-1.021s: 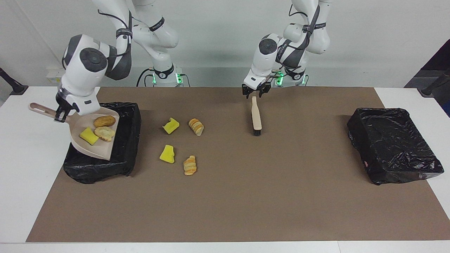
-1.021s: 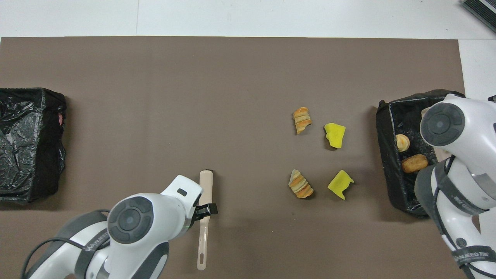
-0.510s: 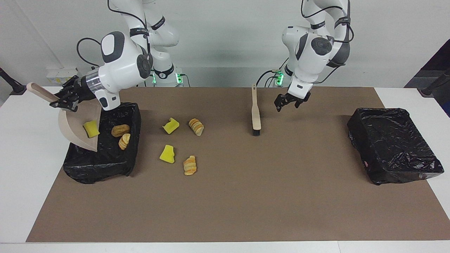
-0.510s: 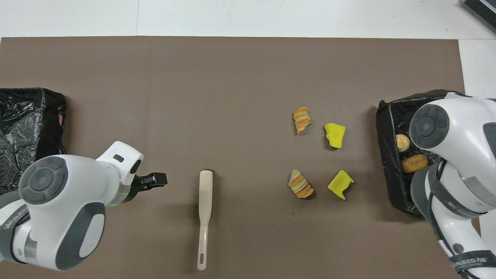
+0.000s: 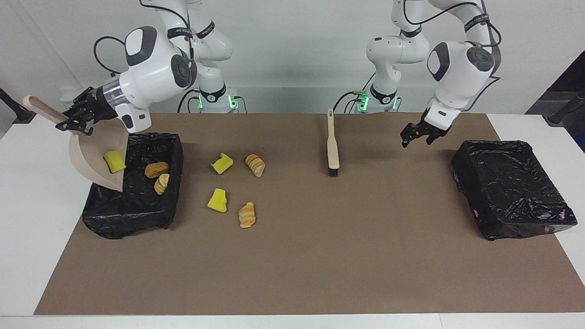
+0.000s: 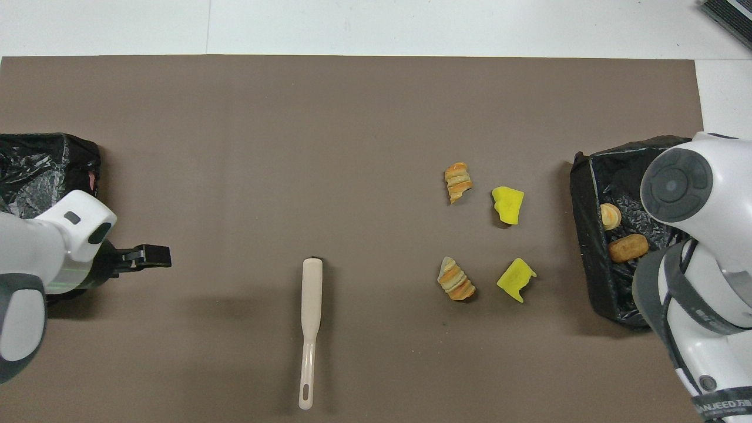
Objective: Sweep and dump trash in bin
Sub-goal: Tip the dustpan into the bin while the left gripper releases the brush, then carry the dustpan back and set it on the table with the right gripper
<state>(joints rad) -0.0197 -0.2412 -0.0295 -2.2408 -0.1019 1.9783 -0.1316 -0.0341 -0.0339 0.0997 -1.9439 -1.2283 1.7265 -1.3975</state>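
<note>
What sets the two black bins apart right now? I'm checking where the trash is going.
The bin at the right arm's end holds two bread pieces, with the dustpan tilted over it; the bin at the left arm's end shows no trash and nothing over it. Both are black-bagged and sit on the brown mat.

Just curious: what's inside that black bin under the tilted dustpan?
Two bread pieces lie in the bin. A yellow sponge is on the dustpan. The dustpan covers part of the bin.
</note>
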